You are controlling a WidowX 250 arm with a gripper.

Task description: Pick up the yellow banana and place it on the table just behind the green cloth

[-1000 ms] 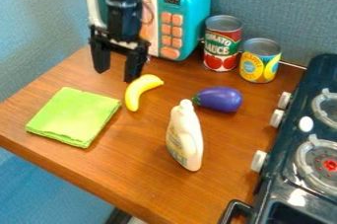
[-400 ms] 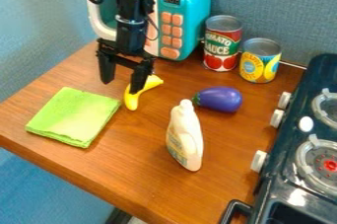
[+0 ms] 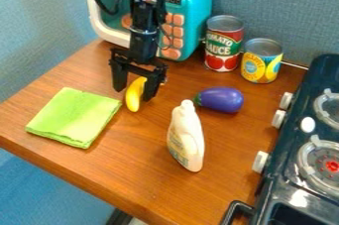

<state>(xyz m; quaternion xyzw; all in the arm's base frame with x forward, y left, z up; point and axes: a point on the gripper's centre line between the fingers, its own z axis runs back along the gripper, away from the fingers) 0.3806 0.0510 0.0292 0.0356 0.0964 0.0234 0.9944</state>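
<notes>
The black gripper hangs open over a yellow banana, one finger to the banana's left and the other to its right, the right one covering part of it. Whether either finger touches the banana I cannot tell. A folded green cloth lies to the left of the banana. To its right are a purple eggplant, lying on its side, and a white bottle, nearer the camera.
Behind the arm stands a teal toy microwave. A tomato sauce can and a yellow can stand at the back right. A dark stove with knobs borders the wooden table on the right.
The gripper has moved to the right and toward the camera, from behind and left of the banana to over it. The banana and other objects have stayed in place.
</notes>
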